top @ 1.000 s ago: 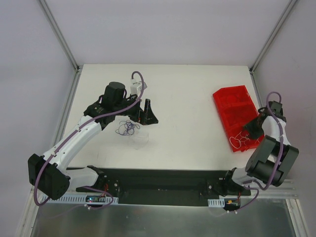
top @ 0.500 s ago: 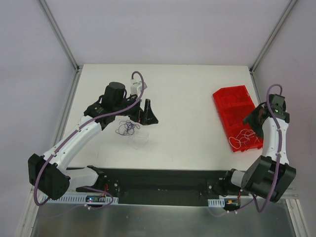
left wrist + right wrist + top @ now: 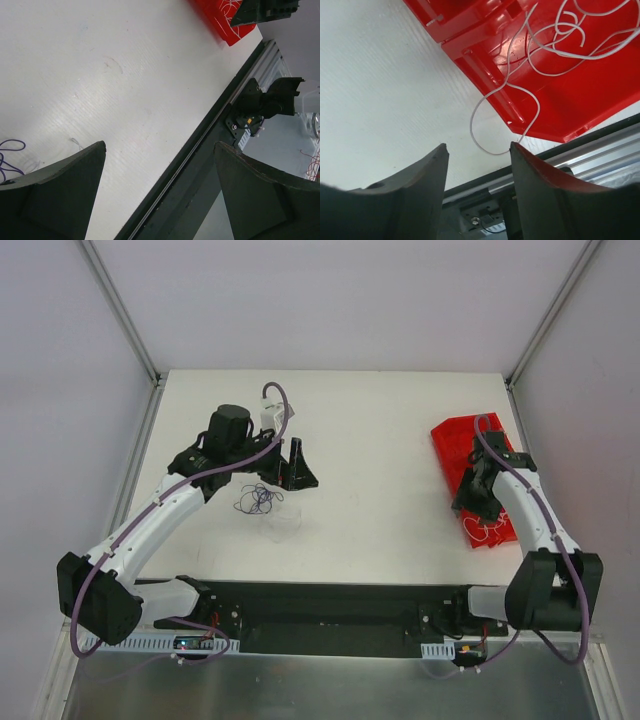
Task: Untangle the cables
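A small tangle of dark purple cables (image 3: 255, 500) lies on the white table, and a loop of it (image 3: 9, 150) shows at the left wrist view's left edge. My left gripper (image 3: 300, 468) hovers just right of it, open wide and empty (image 3: 160, 145). Thin white wires (image 3: 560, 40) lie in the near compartment of the red tray (image 3: 470, 440). One loop (image 3: 490, 125) sits near the tray's left edge. Above the tray's near-left edge, my right gripper (image 3: 468, 505) stands open with nothing between its fingers (image 3: 477, 146).
A clear plastic piece (image 3: 283, 523) lies just near-right of the purple tangle. A black rail (image 3: 330, 605) with the arm bases runs along the table's near edge. Metal frame posts (image 3: 135, 460) and grey walls border the left, right and back.
My right arm has swung left from the tray's right side to over its near-left part, and its jaws now stand wider. The left arm has barely moved.
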`<state>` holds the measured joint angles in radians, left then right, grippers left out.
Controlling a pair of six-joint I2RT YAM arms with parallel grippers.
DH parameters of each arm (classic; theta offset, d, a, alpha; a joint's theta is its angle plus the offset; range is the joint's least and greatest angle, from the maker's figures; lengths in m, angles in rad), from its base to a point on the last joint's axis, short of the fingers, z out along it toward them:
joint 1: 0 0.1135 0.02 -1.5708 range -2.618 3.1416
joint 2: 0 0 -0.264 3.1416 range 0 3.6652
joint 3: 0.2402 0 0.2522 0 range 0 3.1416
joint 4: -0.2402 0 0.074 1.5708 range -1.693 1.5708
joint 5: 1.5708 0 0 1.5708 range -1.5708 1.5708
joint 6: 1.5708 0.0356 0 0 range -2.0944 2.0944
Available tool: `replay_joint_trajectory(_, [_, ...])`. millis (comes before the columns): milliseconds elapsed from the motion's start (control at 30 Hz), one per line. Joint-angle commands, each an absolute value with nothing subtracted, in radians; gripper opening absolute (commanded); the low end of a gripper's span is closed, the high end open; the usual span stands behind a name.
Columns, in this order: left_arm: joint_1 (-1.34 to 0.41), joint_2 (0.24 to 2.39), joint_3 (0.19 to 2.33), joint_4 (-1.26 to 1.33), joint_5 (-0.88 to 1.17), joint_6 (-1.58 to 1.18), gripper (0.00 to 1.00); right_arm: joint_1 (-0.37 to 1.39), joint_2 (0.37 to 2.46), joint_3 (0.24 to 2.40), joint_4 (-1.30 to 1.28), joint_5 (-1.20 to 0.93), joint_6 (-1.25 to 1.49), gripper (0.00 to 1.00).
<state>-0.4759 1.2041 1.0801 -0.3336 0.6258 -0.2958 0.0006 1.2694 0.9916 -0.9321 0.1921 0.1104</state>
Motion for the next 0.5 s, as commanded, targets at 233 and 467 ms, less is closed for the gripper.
replay_joint_trajectory(233, [-0.468, 1.193, 1.071, -0.299, 0.655, -0.290, 0.89, 0.032, 1.440, 1.009, -0.928, 0.201, 0.046, 0.44])
replay_joint_trajectory(467, [-0.468, 1.193, 1.069, -0.299, 0.657, -0.290, 0.89, -0.029, 1.417, 1.020, -0.898, 0.348, 0.071, 0.00])
